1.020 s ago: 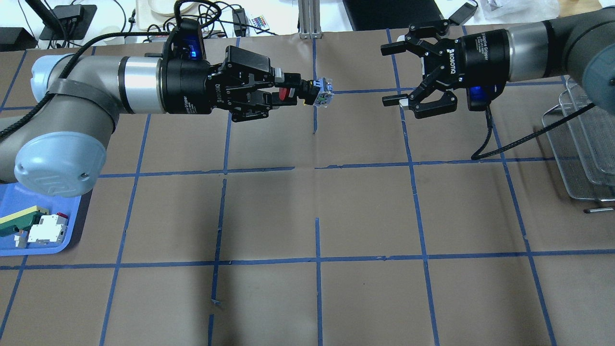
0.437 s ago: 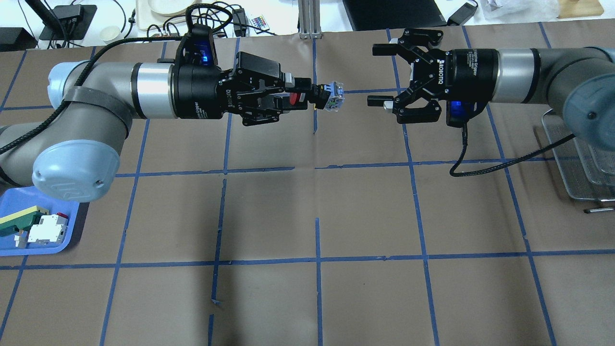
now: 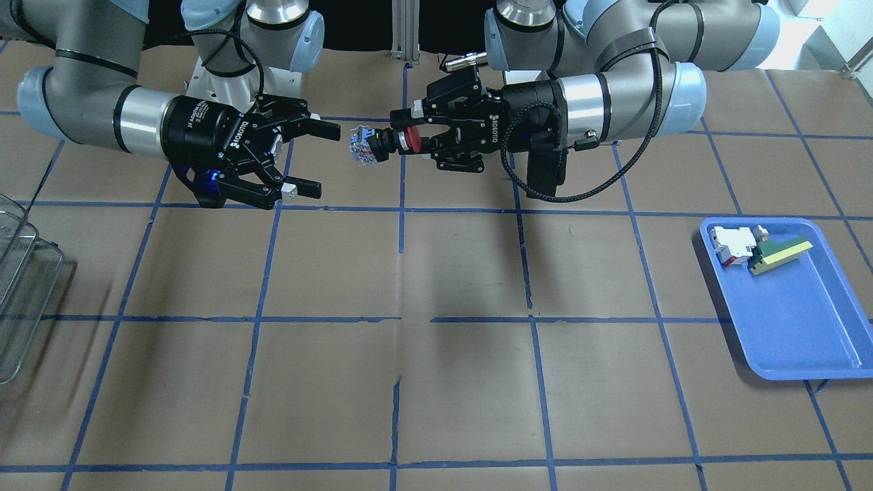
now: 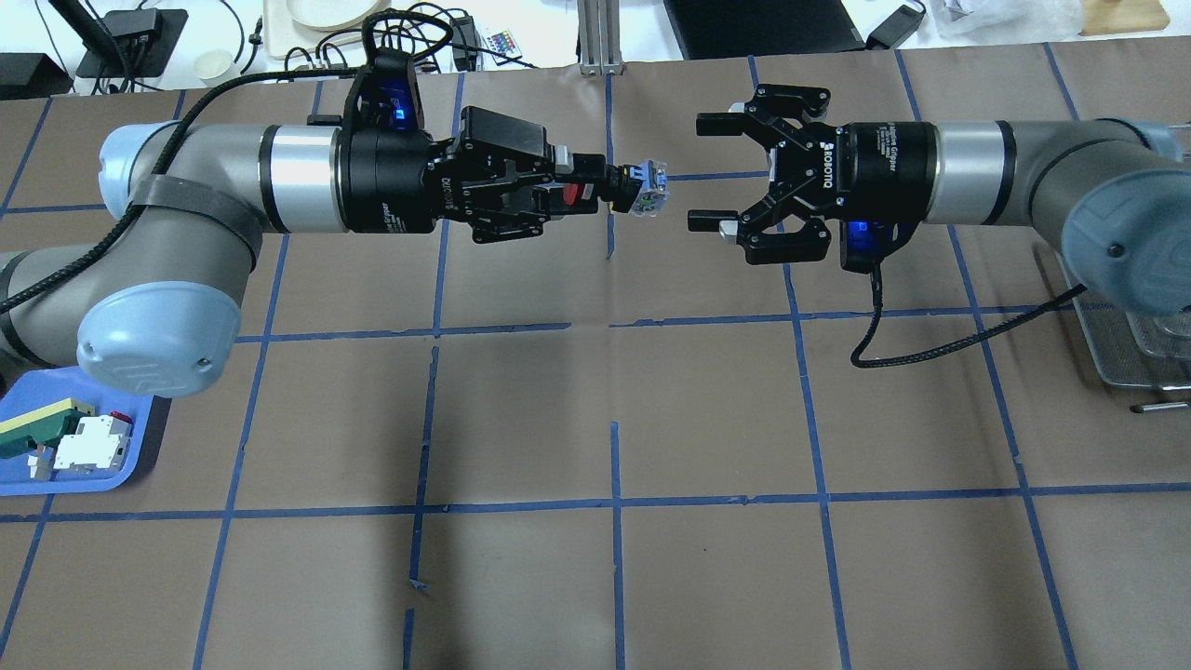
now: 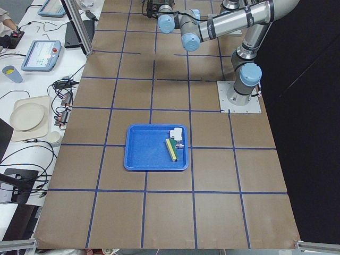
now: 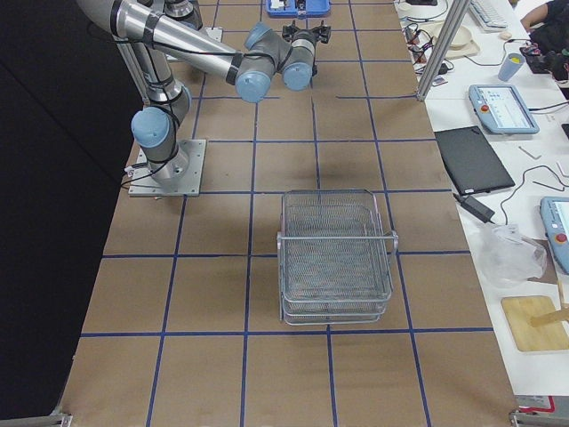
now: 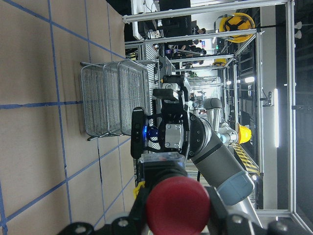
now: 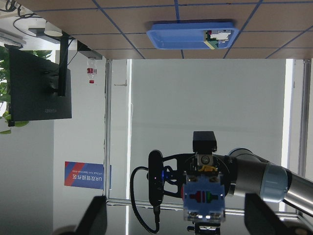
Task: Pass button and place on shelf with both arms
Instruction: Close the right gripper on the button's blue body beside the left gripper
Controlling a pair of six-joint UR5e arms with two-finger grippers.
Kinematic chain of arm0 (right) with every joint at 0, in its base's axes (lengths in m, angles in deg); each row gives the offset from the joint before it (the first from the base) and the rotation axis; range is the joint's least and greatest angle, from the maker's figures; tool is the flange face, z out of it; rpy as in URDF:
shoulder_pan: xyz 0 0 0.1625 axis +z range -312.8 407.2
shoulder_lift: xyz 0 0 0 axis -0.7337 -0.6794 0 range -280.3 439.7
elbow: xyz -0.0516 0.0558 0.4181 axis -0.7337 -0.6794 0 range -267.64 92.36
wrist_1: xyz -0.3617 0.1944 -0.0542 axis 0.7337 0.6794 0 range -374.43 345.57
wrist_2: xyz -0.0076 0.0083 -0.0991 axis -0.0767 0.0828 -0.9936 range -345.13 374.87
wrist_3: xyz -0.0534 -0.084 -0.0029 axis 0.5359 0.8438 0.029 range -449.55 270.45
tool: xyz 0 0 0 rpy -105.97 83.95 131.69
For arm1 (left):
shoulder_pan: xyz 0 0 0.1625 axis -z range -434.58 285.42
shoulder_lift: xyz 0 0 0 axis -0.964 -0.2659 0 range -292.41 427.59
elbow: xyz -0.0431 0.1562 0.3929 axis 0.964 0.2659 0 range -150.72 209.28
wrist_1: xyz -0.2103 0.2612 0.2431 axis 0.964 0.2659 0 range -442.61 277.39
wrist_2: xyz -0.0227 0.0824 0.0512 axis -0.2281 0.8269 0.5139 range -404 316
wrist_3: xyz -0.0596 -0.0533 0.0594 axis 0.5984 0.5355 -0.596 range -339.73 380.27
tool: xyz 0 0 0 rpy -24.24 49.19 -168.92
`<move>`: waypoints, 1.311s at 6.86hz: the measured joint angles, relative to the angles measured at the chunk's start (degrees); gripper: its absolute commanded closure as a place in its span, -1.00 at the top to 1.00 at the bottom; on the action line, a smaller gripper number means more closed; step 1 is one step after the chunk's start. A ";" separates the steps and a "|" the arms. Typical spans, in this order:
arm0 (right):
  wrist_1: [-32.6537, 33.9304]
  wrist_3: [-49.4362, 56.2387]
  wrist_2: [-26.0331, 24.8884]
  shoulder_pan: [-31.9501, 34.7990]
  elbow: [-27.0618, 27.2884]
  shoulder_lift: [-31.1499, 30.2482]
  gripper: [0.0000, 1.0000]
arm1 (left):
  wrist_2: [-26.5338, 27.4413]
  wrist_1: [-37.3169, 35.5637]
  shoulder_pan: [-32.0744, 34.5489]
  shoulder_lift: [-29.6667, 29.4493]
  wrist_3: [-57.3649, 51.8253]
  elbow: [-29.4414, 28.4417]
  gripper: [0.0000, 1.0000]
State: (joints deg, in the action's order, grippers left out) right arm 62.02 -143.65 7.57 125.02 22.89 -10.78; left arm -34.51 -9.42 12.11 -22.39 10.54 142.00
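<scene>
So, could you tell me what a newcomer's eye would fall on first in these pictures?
The two grippers face each other in mid-air over the table. The left gripper holds the button out by its red cap, and the open right gripper faces its clear base across a small gap. Next come the wire shelf at the table's right end and the blue tray at its left end.

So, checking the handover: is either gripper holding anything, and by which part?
The left gripper holds the button at its red-cap end, the clear base sticking out; the right gripper is open and empty.
</scene>
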 measured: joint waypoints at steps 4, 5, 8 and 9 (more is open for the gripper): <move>0.05 -3.25 -0.32 2.92 0.15 -0.78 0.99 | -0.09 -0.24 0.06 0.05 0.13 0.39 -0.94; -0.02 -3.45 -0.37 3.33 0.18 -0.81 0.99 | -0.09 -0.25 0.06 0.06 0.15 0.42 -0.94; -0.31 -3.99 -0.67 4.69 0.28 -0.91 0.99 | -0.54 -0.27 0.06 0.15 0.16 1.15 -0.94; -0.64 -4.04 -1.47 4.89 0.28 -0.99 0.99 | -1.06 -0.31 0.06 0.25 0.16 1.48 -0.94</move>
State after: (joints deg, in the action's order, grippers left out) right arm 61.38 -147.69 6.10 129.91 23.17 -11.77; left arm -35.57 -9.73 12.17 -22.14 10.69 143.48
